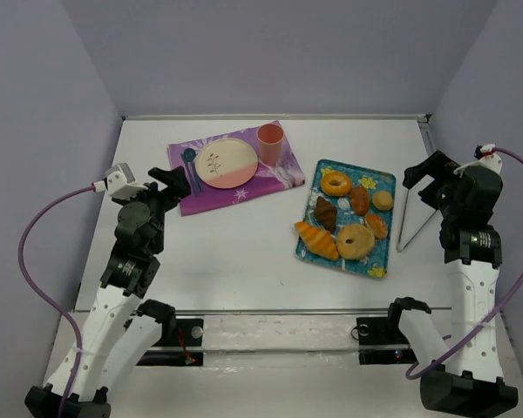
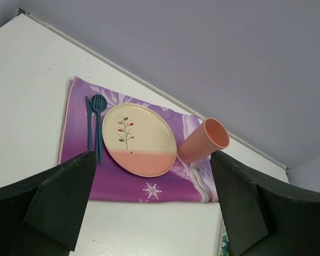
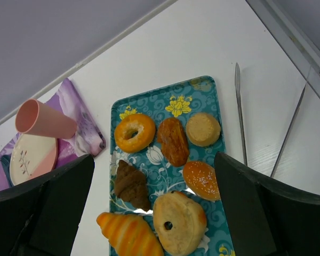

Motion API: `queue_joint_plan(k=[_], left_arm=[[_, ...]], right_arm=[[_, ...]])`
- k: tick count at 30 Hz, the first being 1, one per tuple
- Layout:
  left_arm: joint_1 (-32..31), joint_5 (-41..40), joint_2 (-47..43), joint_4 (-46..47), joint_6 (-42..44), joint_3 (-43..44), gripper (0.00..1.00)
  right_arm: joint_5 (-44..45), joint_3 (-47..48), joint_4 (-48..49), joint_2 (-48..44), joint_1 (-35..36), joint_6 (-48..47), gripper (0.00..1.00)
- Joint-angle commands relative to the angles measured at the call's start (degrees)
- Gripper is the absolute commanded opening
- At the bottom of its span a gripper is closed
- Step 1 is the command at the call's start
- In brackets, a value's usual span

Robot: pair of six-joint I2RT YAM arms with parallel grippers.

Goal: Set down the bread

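Observation:
The bread [image 1: 359,200] [image 3: 173,140] is a small glossy orange-brown oval roll with a darker top. It lies on the teal patterned tray [image 1: 375,255] [image 3: 202,88], between a ring bread and a small round bun. My right gripper [image 1: 427,174] [image 3: 153,176] hangs open to the right of the tray, holding nothing. My left gripper [image 1: 170,181] [image 2: 152,178] is open and empty too, hovering at the near left corner of the purple placemat [image 1: 244,187] [image 2: 165,186]. A cream and pink plate [image 1: 226,162] [image 2: 138,140] sits on that mat.
A pink cup [image 1: 270,143] [image 2: 202,141] stands by the plate, and a blue fork and knife [image 2: 94,125] lie left of it. The tray also holds a dark croissant [image 3: 130,184], a striped orange croissant [image 3: 128,234], ring breads and a lighter orange roll [image 3: 201,180]. Metal tongs [image 1: 410,222] [image 3: 239,112] lie right of the tray.

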Motion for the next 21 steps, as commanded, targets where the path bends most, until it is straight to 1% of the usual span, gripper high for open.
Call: queue_joint_plan(k=[1,3,6,9,10,12,13,18,21], left_arm=[[0.0,0.6,1.0,2.1,0.7,1.9,0.99],[0.0,0.9,1.3,2.5,0.7,1.6,0.99],[0.0,1.5,2.0,3.9,0.8,0.9,0.99],[0.0,1.9,2.7,4.0,1.1,0.9,0.99],[0.0,2.0,3.1,4.0,1.4,0.9,0.99],[0.0,1.8,3.2,4.0,1.8,0.4,0.99],[0.0,1.7,3.2,4.0,2.1,0.2,0.99],[0.0,0.8,3.0,4.5,3.3,-1.8,0.99],[0.0,0.3,3.4,5.9,4.1,-2.6,0.99]], right_arm=[[0.6,0.9,-0.1,-1.0,0.4,-0.7,1.0],[0.9,-0.2,0.6,-1.2,0.4,0.2,1.0],[-1.1,-2.0,2.4,0.9,0.4,-2.8,1.0],[2.4,-2.0,0.4,4.3,0.4,-1.4,1.0],[5.4,-1.1,-0.7,7.3,0.4,-1.2,1.0],[6.7,-0.1,-2.3,10.3,0.4,-1.8,1.0],[6.8,-0.1,-2.7,13.2,-0.3,-2.0,1.0],[4.8,-2.1,-3.7,20.9,-5.8,-3.0,1.0],[5.9,-3.7,-3.2,25.6,-5.8,-3.2,1.0]])
